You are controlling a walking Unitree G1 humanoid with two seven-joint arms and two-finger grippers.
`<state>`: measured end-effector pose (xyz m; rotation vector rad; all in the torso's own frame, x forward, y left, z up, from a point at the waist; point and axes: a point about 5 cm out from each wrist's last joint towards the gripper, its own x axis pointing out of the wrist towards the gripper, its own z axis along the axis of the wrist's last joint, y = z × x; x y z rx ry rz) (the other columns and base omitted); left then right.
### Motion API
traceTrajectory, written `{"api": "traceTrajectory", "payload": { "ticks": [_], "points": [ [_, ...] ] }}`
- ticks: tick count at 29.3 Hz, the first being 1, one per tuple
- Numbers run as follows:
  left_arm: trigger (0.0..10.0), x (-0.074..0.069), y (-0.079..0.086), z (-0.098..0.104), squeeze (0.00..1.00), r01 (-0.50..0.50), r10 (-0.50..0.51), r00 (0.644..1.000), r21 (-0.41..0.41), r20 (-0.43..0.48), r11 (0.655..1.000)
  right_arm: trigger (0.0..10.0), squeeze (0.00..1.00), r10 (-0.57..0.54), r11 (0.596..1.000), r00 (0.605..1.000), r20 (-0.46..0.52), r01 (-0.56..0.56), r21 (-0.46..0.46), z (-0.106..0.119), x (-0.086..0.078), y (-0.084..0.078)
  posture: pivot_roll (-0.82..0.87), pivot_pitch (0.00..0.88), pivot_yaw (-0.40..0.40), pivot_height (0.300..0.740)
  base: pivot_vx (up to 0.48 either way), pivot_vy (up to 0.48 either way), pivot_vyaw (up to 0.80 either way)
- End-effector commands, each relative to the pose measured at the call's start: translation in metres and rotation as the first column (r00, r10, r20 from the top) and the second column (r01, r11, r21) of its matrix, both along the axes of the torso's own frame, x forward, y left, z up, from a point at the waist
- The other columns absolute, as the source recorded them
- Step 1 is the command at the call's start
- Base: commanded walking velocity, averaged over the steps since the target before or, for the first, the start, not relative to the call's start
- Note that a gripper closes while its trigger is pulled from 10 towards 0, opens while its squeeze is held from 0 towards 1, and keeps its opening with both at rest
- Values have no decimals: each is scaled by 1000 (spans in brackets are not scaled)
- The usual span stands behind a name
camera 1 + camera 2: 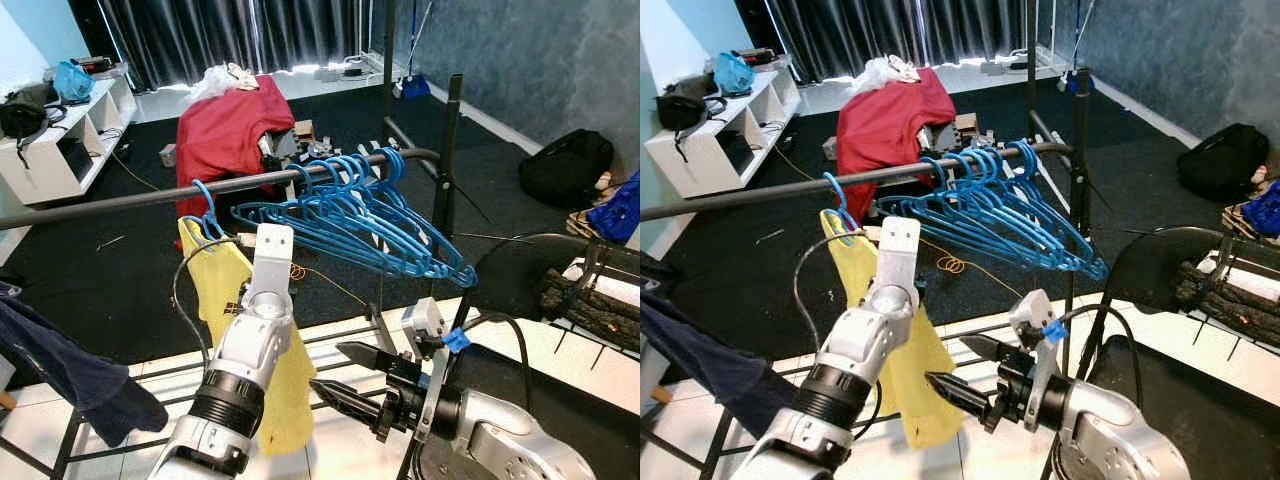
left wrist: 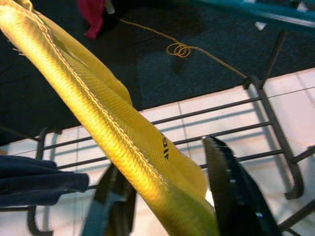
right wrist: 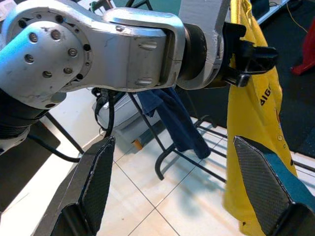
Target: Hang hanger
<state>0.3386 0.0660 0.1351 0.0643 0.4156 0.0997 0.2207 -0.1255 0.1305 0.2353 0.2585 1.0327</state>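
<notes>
Hanger with its blue hook is already over the rail, set apart to the robot's left of the bunch of bare blue hangers crowded near the post, and a yellow shirt drapes down from it. That placement makes sense: the open stretch of rail leaves the shirt room to fall straight instead of tangling with the empty hangers. The left gripper is raised close to the shirt just under the hook, and in the left wrist view the yellow cloth runs between its two dark fingers, which stand spread on either side of the fold, not pinching it; this looks like the hold being given up once the rail took the weight, though I judge that only from how the hook sits. The right gripper waits low and in front, by the lower bars of the rack, with its jaws wide apart and nothing between them, probably kept out of the way so the shirt can swing free. A dark blue garment hangs at the robot's far left, well apart from the yellow one. The task appears nearly done; what remains is drawing the left arm back without snagging the cloth.
</notes>
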Motion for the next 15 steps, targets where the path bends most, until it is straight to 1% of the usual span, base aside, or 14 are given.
{"api": "traceTrajectory", "payload": {
  "ticks": [1, 3, 6, 9, 10, 11, 12, 13, 14, 15],
  "points": [
    [0, -3, -2, -4, 0, 5, -5, 1000, -20, -18, 1000, 10000, 0, 10, 1000, 1000, 9, -10, -1, 0, 2, 2, -190, 0, 106, 736, 0, 0, 0],
    [0, -3, 1, -5, 0, -1, 0, 1000, -17, -21, 1000, 10000, 0, 9, 1000, 1000, 9, -9, -1, 0, 2, 2, -190, 0, 106, 736, 0, 0, 0],
    [0, -2, 10, -7, 0, -18, 18, 999, -3, -28, 1000, 10000, 0, 7, 1000, 1000, 11, -7, 0, 0, 2, 2, -190, 0, 106, 736, 0, 0, 0],
    [0, -1, 14, -7, 0, -25, 25, 999, 1, -30, 1000, 10000, 0, 6, 1000, 1000, 11, -6, 0, 0, 3, 2, -190, 0, 106, 736, 0, 0, 0],
    [0, -1, 19, -7, 0, -34, 34, 999, 11, -25, 999, 10000, 0, 6, 1000, 1000, 12, -6, -1, 1, 3, 2, -189, 0, 105, 736, 0, 0, 0],
    [0, -1, 19, -7, 0, -34, 34, 999, 11, -25, 999, 10000, 0, 6, 1000, 1000, 12, -6, -1, 1, 3, 2, -189, 0, 105, 736, 0, 0, 0],
    [0, 1, 29, -5, 0, -57, 58, 998, 27, -13, 998, 10000, 0, 6, 1000, 1000, 12, -6, -1, 1, 3, 2, -188, 0, 105, 736, 0, 0, 0],
    [0, 1, 29, -5, 0, -57, 58, 998, 27, -13, 998, 10000, 0, 6, 1000, 1000, 12, -6, -1, 1, 3, 2, -188, 0, 105, 736, 0, 0, 0],
    [0, 4, 44, -3, 0, -92, 92, 996, 49, 3, 995, 10000, 0, 6, 1000, 1000, 12, -6, -1, 1, 3, 2, -187, 0, 104, 736, 0, 0, 0],
    [0, 4, 44, -3, 0, -92, 92, 996, 49, 3, 995, 10000, 0, 6, 1000, 1000, 12, -6, -1, 1, 3, 2, -187, 0, 104, 736, 0, 0, 0]
  ]
}}
